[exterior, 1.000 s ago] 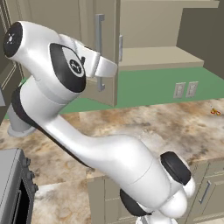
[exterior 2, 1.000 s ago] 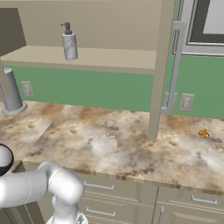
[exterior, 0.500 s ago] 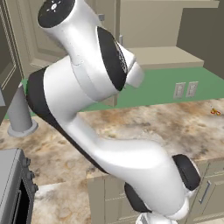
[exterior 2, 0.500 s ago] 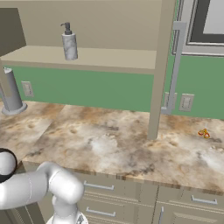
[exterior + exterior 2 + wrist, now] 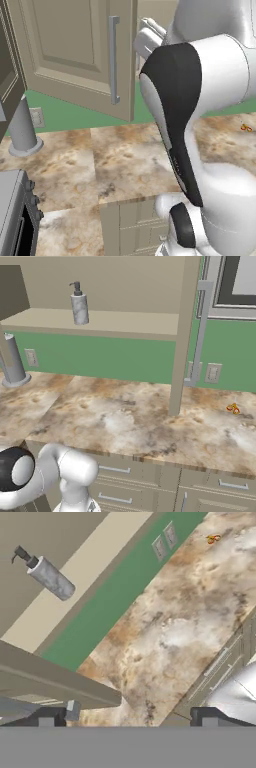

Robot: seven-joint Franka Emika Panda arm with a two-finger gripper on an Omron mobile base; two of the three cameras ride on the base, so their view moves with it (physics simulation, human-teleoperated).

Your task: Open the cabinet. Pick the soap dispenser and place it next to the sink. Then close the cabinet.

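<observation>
- The pincer (image 5: 127,722) is standing wide apart with nothing between its two dark fingertips (image 5: 47,718), which are poking up at the bottom of the hand view; a second ago it was still spreading.
- Just past the left fingertip, the edge of an open door (image 5: 60,684) is cutting across the hand view as a thick beige bar, with a bit of silver handle below it.
- The soap dispenser (image 5: 78,303) is sitting upright on the shelf (image 5: 125,321) of the cabinet (image 5: 181,336), well apart from the pincer. It is looking like a small pale grey cylinder with a darker pump head and a thin spout; in the hand view it (image 5: 46,574) is appearing tilted because the camera is rolled.
- Both doors are standing open: the left one (image 5: 75,50) with its long vertical handle (image 5: 114,60) is swinging out over the countertop (image 5: 130,416), and the right one is showing edge-on in the right base view.
- Open room is lying in front of the shelf and over the marbled countertop; the green backsplash (image 5: 100,356) with its outlets is running below the shelf.
- A grey flared-base post (image 5: 12,361) is standing at the far left of the countertop, and a small orange object (image 5: 232,408) is lying at the far right.
- Compared with a second ago, the arm (image 5: 200,100) has swung across to the right of the left base view; the dispenser is remaining where it was.
</observation>
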